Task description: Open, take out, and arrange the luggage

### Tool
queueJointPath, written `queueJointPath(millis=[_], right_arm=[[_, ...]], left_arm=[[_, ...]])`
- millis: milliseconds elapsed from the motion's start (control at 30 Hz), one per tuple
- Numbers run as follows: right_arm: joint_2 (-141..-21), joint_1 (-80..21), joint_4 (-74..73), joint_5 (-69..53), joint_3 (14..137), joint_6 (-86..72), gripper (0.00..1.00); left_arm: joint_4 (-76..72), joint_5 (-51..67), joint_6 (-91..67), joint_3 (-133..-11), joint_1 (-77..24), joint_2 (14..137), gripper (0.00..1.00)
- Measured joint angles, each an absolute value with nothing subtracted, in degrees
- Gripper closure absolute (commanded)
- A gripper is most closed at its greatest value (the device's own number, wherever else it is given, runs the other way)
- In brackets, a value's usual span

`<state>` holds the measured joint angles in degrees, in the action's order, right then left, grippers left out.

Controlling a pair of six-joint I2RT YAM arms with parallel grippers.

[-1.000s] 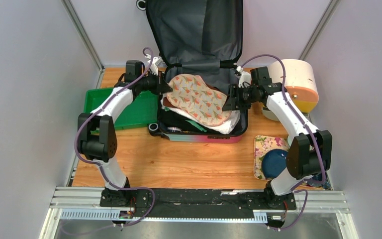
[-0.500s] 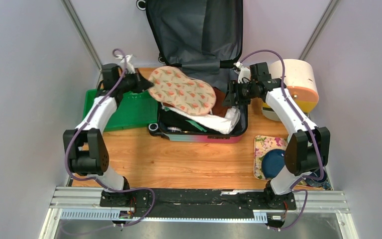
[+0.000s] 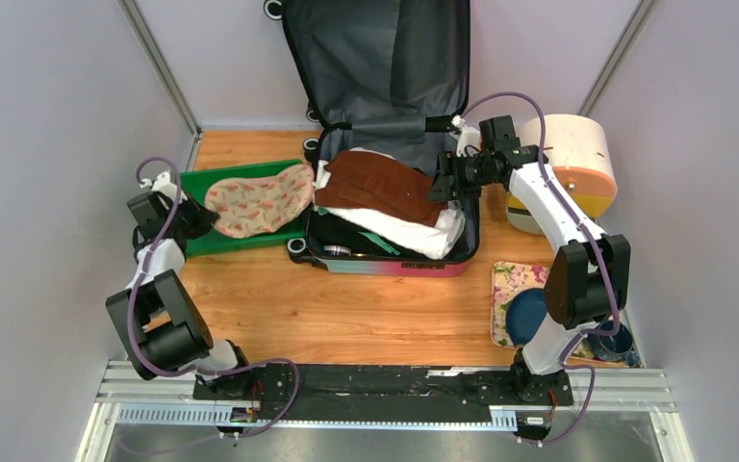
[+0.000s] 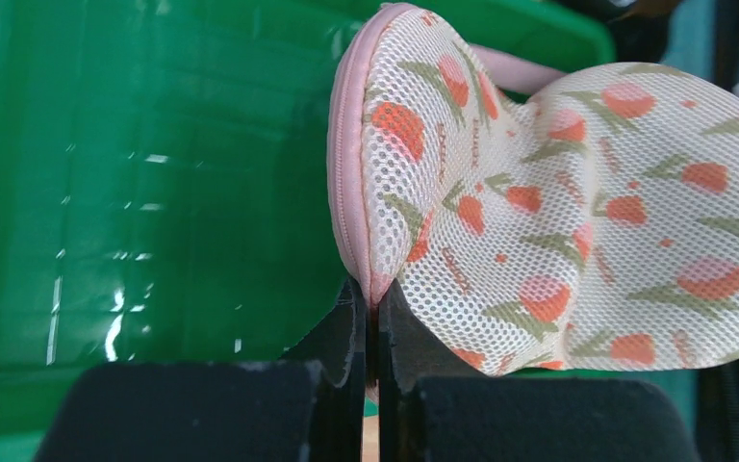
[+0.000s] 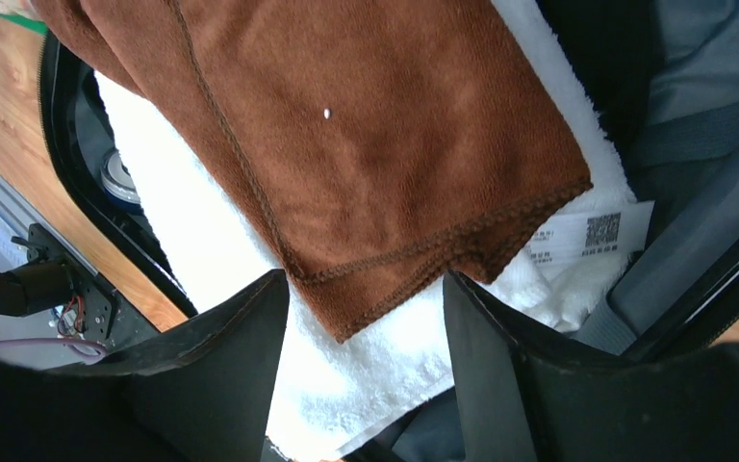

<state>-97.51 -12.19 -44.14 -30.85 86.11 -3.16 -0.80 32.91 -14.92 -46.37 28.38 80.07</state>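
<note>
Top view: the luggage [image 3: 390,267] lies open at 12 o'clock on the table [image 3: 346,318], its grey-lined lid upright against the back wall. In its base a brown towel [image 3: 375,183] lies over a white towel [image 3: 399,231]. At 9 o'clock of the case, the left gripper [image 3: 195,214] holds a tulip-print mesh pouch [image 3: 255,200] above the green tray [image 3: 250,239]. The right gripper [image 3: 440,188] hovers at the case's 3 o'clock side. A cream-and-orange container [image 3: 577,164] sits at 2 o'clock.

Left wrist: the left gripper [image 4: 370,298] is pinched tight on the pouch's [image 4: 558,212] pink piped edge, the tray [image 4: 154,173] below. Small lettering between the tulips is unreadable.

Right wrist: the right gripper [image 5: 364,279] stands spread wide, gripping nothing, above the brown towel's [image 5: 375,135] corner. At 3 o'clock a white label [image 5: 592,231] on the white towel [image 5: 250,318] carries 1 QR code; its print is too small to read.
</note>
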Motion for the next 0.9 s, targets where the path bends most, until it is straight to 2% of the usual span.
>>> queueJointPath(millis=[133, 167, 200, 233, 267, 300, 533, 800, 833, 900], right_arm=[[-99.2, -12.2, -44.8, -31.2, 88.7, -2.9, 0.35], [-99.4, -12.2, -45.0, -31.3, 89.1, -2.9, 0.34], [-99.5, -12.2, -45.2, -31.4, 89.3, -2.9, 0.33], [-99.5, -12.2, -45.3, -31.4, 89.3, -2.9, 0.33], [-99.5, -12.2, -45.3, -31.4, 89.3, -3.0, 0.32], [-99.5, -12.2, -45.3, -31.4, 89.3, -3.0, 0.31], [-99.5, -12.2, -45.2, -28.8, 89.0, -5.7, 0.24], [-99.8, -12.3, -44.9, -22.1, 87.7, -11.6, 0.22], [-100.1, -12.3, -44.8, -21.7, 87.7, -12.3, 0.22], [-100.8, -12.3, -44.7, -21.4, 87.7, -13.5, 0.23]], left_arm=[[-2.8, 27.6, -10.3, -42.8, 29.0, 81.6, 0.98], [-3.3, 26.3, -9.5, -42.3, 29.0, 82.0, 0.84], [-3.8, 25.2, -8.7, -42.3, 29.0, 82.6, 0.54], [-4.1, 24.7, -7.9, -42.4, 29.1, 83.1, 0.36], [-3.7, 24.8, -6.8, -43.1, 29.1, 83.8, 0.26], [-2.5, 25.2, -5.7, -44.3, 29.1, 84.5, 0.21], [7.0, 29.8, 0.3, -57.5, 25.8, 85.8, 0.23], [11.8, 35.6, 0.8, -66.7, 8.3, 85.4, 0.25], [12.1, 36.1, 0.8, -67.1, 6.0, 85.4, 0.26], [12.5, 37.1, 0.7, -67.2, 2.8, 85.5, 0.37]])
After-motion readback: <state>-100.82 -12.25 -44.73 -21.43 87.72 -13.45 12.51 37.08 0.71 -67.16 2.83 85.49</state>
